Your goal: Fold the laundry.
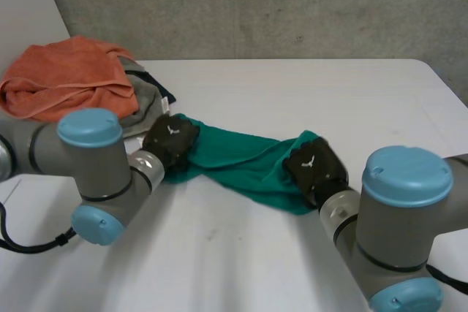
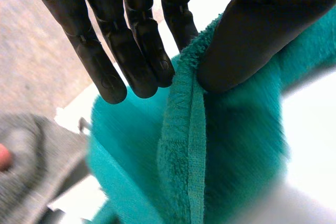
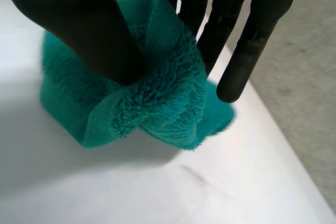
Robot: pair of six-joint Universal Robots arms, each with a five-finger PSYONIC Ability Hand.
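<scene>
A teal towel (image 1: pixel 241 160) lies stretched and bunched across the middle of the white table (image 1: pixel 292 93). My left hand (image 1: pixel 170 143) grips its left end; in the left wrist view the thumb (image 2: pixel 247 35) presses the towel's hemmed edge (image 2: pixel 189 145) against the fingers (image 2: pixel 126 51). My right hand (image 1: pixel 314 169) holds the right end; in the right wrist view the thumb (image 3: pixel 79 24) pinches a bunched fold of the towel (image 3: pixel 157 98) against the fingers (image 3: pixel 252 40).
A pile of laundry sits at the table's far left: an orange towel (image 1: pixel 66 78) on top of a grey cloth (image 1: pixel 142 104). The grey cloth (image 2: pixel 26 166) lies just beyond my left hand. A concrete wall (image 1: pixel 256 5) stands behind the table.
</scene>
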